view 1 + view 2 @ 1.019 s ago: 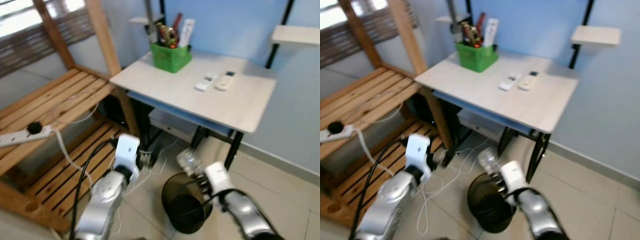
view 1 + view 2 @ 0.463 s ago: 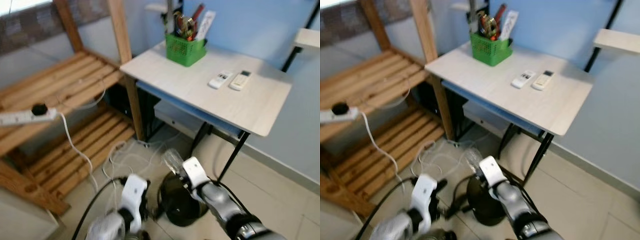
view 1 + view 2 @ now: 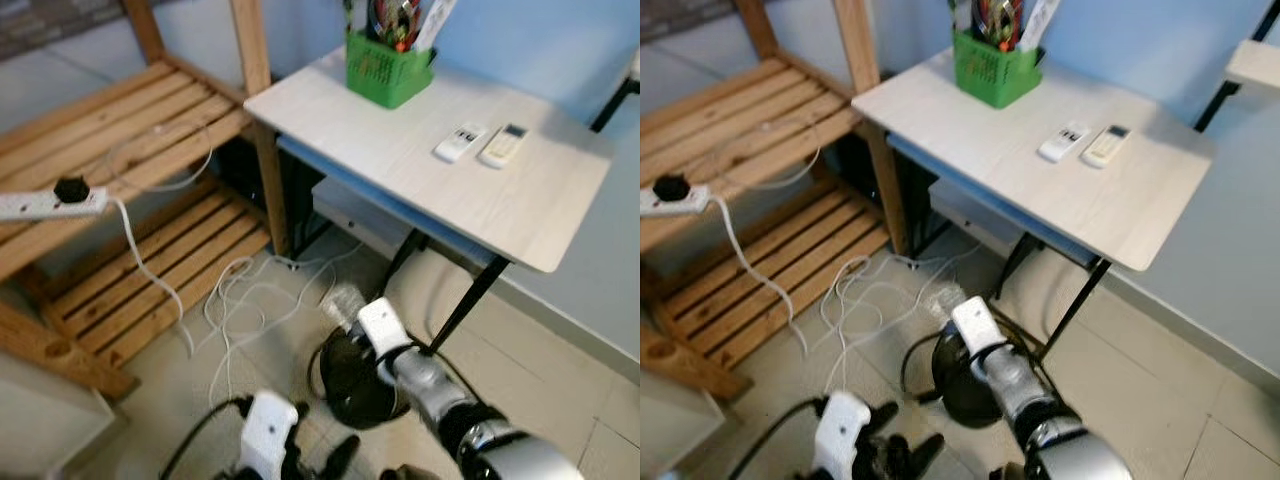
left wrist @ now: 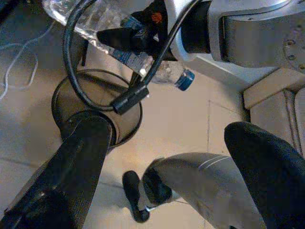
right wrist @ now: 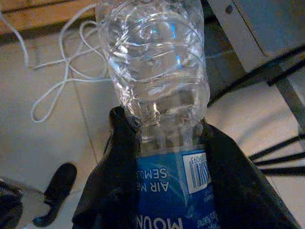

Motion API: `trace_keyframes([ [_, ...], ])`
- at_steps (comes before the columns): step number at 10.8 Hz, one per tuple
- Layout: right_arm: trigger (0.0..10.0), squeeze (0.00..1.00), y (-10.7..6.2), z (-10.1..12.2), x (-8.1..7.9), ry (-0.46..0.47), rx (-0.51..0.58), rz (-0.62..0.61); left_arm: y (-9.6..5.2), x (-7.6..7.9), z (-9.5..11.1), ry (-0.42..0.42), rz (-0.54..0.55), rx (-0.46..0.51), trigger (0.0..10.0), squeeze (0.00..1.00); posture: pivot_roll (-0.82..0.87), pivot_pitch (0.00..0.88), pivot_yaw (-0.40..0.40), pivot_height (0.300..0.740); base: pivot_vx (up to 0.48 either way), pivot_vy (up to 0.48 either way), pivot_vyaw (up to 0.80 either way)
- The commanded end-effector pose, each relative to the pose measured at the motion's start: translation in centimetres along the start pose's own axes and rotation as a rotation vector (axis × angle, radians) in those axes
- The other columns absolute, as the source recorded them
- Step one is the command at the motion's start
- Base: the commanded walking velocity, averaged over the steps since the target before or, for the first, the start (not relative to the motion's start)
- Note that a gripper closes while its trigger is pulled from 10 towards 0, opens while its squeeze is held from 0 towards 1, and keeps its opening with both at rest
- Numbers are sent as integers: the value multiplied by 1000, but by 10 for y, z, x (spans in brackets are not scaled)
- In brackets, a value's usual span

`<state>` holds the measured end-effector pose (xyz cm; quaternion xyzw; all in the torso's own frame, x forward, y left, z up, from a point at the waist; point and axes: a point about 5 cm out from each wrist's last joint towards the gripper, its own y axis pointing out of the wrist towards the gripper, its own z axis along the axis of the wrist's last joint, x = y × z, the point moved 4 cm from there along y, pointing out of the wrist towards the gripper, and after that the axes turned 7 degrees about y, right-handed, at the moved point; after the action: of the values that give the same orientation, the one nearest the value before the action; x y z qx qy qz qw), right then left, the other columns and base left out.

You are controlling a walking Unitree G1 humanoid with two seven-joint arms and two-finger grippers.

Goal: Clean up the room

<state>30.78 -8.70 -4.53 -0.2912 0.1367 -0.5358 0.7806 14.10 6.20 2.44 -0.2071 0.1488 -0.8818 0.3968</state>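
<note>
A clear crushed plastic bottle (image 5: 157, 81) with a blue label is held in my right gripper (image 5: 167, 157), which is shut on its labelled lower part. In the eye views the bottle (image 3: 343, 303) hangs tilted just above the far rim of a black mesh bin (image 3: 345, 392) on the tiled floor. From the left wrist view, the bottle (image 4: 95, 24) with its blue cap lies over the bin (image 4: 62, 90). My left gripper (image 3: 322, 458) is well above the floor in front of the bin, open and holding nothing.
A white table (image 3: 400, 170) stands behind the bin, carrying a green basket (image 3: 388, 70) and two remotes (image 3: 480, 145); its black legs (image 3: 470, 305) are close to the bin. A wooden shelf (image 3: 120, 180) with a power strip (image 3: 50, 200) is at left. White cables (image 3: 250, 300) lie on the floor.
The camera has tilted and shifted. My left arm has dropped from mid-left to the bottom of the view. The right gripper keeps the bottle over the bin.
</note>
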Motion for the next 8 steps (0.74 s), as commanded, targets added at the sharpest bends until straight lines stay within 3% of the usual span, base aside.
trace_keyframes([
  [1,10000,0,1,2,3,22,-10,-16,-2,4,0,4,6,-8,10000,0,235,212,23,740,0,0,0],
  [2,10000,0,3,9,2,51,-8,-24,-5,9,-1,-16,28,-10,10000,0,253,221,12,740,0,0,0],
  [3,10000,784,5,16,1,58,-1,-38,-9,11,0,-27,43,-11,10000,0,274,232,1,740,0,0,0],
  [4,10000,1000,6,22,2,73,9,-54,-12,13,0,-31,49,-11,10000,0,280,236,-3,740,0,0,0],
  [6,10000,1000,9,37,1,155,38,-74,-14,15,2,-38,61,-11,10000,0,288,241,-14,740,0,0,0],
  [8,10000,1000,10,42,0,173,45,-69,-13,16,3,-42,66,-9,10000,0,291,244,-21,740,0,0,0],
])
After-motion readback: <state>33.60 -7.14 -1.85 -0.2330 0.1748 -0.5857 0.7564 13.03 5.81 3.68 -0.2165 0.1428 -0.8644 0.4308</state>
